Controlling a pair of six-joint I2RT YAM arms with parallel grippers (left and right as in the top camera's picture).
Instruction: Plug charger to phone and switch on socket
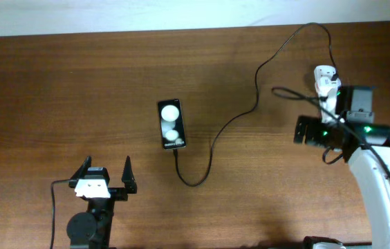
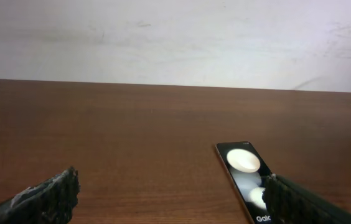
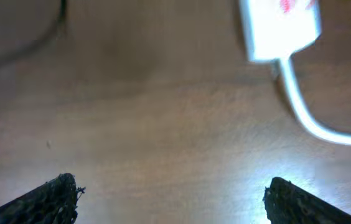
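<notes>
Overhead, the phone (image 1: 171, 124) is a small glossy black slab lying flat near the middle of the surface (image 1: 57, 90), with two round white spots on its face and tiny white lettering at its near end. The charger (image 1: 256, 86) is a thin black cable: one end meets the phone's near short edge, then it loops, curves up toward the far edge and bends back down to the socket (image 1: 325, 81). Whether the tip is seated in the phone is too small to tell. The socket is a white plastic strip with red marks, at the right and partly covered by the right arm.

The left tool (image 1: 107, 162) stands with its dark ribbed fingers (image 2: 63, 190) wide apart, holding nothing, near the front edge and well apart from the phone. In the left wrist view one finger cuts off the phone's lower end.

The right tool (image 3: 170, 183) is also spread and empty, above bare wood just short of the socket's end. That view is blurred. It shows only a corner of the white strip and its thick white cord (image 3: 295, 99).

The surface is dark brown wood with fine grain, and a pale plain wall (image 2: 175, 37) stands behind it.
</notes>
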